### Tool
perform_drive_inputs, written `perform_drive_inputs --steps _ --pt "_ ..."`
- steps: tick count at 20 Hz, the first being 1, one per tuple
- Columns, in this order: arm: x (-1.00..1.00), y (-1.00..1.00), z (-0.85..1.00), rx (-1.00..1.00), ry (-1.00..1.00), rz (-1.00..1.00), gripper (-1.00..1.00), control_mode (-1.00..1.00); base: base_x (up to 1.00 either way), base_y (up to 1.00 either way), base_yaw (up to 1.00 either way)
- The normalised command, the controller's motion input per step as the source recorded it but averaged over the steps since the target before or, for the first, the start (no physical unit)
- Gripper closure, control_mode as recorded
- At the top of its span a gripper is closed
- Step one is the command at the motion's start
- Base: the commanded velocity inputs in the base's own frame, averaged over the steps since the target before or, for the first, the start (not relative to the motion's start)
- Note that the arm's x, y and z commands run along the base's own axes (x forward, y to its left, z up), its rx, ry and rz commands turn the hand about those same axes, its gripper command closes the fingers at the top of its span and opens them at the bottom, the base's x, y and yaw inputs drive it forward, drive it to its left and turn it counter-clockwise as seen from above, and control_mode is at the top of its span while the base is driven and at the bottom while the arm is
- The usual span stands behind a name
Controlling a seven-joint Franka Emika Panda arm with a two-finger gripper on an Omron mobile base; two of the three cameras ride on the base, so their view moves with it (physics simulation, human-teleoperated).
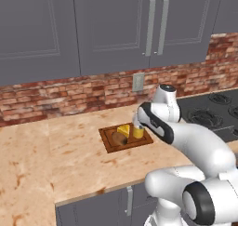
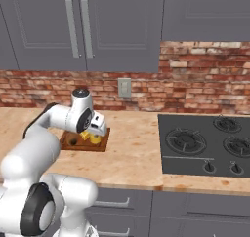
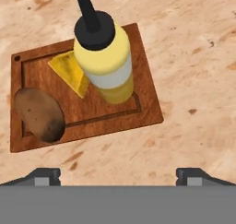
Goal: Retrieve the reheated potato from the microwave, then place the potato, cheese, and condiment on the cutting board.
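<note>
My claw (image 3: pixel 117 174) hangs released above the board (image 3: pixel 147 87) — potato (image 3: pixel 39 114), cheese (image 3: pixel 69 73), bottle (image 3: pixel 103 61) aboard; a careless pull-away could topple the bottle.

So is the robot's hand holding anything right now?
Nothing. The hand is open above the cutting board, clear of the condiment.

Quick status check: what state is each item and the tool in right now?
potato: lying on the cutting board.
cheese: on the board, beside the bottle.
condiment: standing upright on the board, cap on.
tool: open, holding nothing, above the board.
</note>
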Motion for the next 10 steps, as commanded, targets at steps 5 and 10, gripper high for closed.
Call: perform_drive_inputs --steps 5,10 --pt "-0.49 -0.05 0.32 0.0 0.0 0.06 -1.0 -1.0 0.0 0.0 0.0" --pt "-0.53 -0.04 0.38 0.0 0.0 0.03 -1.0 -1.0 0.0 0.0 0.0"
